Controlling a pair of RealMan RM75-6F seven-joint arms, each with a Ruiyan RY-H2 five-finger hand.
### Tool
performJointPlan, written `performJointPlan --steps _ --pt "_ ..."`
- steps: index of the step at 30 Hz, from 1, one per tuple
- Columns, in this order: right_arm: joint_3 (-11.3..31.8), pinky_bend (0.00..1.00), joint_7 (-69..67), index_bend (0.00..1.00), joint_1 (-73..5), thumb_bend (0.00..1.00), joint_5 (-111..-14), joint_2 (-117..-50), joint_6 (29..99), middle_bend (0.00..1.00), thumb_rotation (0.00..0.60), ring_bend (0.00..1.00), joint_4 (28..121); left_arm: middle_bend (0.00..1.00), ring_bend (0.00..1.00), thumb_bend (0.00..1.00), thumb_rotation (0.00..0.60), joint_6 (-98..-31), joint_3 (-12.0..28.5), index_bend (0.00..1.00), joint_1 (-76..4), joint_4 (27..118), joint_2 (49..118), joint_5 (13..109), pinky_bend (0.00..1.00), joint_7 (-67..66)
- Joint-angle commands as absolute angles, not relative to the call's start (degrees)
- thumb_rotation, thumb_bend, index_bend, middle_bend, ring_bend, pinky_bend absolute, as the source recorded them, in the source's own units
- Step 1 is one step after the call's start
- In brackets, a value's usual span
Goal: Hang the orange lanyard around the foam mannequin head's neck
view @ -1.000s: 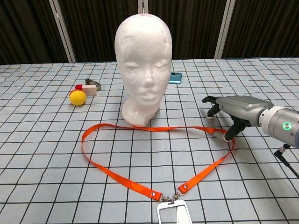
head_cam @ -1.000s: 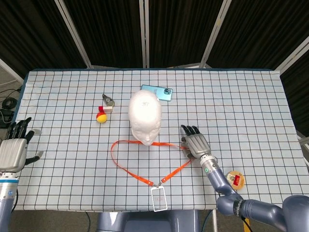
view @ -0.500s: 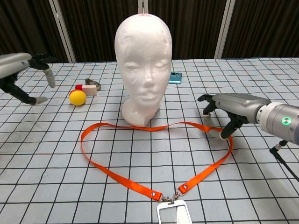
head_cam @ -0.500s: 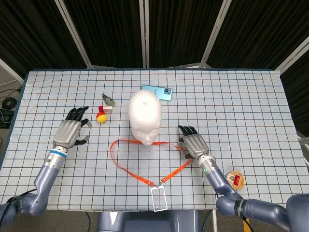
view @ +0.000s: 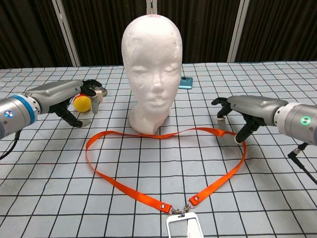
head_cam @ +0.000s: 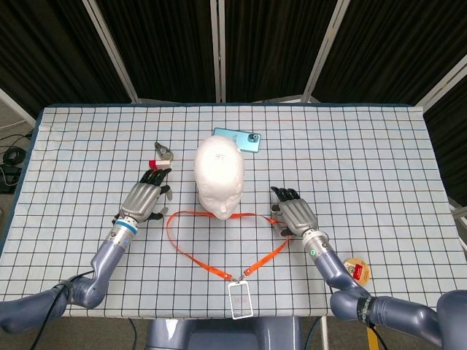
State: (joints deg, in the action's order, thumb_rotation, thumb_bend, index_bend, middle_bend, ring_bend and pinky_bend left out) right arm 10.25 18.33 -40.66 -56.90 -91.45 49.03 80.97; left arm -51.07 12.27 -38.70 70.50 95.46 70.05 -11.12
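- My left robot hand [head_cam: 146,198] hovers open, fingers spread, holding nothing, just left of the lanyard.
- The lanyard [view: 138,191] lies in a loop on the counter [head_cam: 379,160], between the head [head_cam: 219,175] and the near edge; its badge [head_cam: 240,298] is at that edge.
- My right robot hand [view: 242,111] is holding the loop's right side.

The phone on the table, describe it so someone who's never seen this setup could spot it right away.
Find the white foam head in the middle of the checked table. Just behind it, on the far side from the robot, lies the phone, flat on the cloth. It is the only teal, rectangular thing there; the orange lanyard lies in front of the head instead.
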Motion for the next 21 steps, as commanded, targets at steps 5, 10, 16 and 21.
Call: performJointPlan --steps 5,10,16,21 --pt "10.3 0.00 16.7 0.72 -40.7 0.52 -57.2 -91.0 48.7 0.02 0.600 0.00 80.5 0.00 0.00 0.38 0.600 -49.9 11.1 0.48 -40.9 66.8 98.9 71.3 0.00 -10.1" --pt "10.2 0.00 15.9 0.72 -40.8 0.52 -57.5 -90.7 48.2 0.02 0.600 0.00 80.0 0.00 0.00 0.38 0.600 -49.4 10.5 0.48 -41.3 65.7 100.1 70.7 0.00 -10.5" --pt "10.0 0.00 15.1 0.72 -40.8 0.52 -57.9 -90.4 48.2 0.02 0.600 0.00 79.7 0.00 0.00 0.40 0.600 -49.1 10.1 0.48 -41.5 64.6 101.3 70.1 0.00 -10.9" --pt "10.1 0.00 14.3 0.72 -40.7 0.52 -58.2 -90.0 48.2 0.02 0.600 0.00 79.6 0.00 0.00 0.42 0.600 -48.9 10.2 0.48 -41.7 63.0 102.7 69.2 0.00 -11.3"
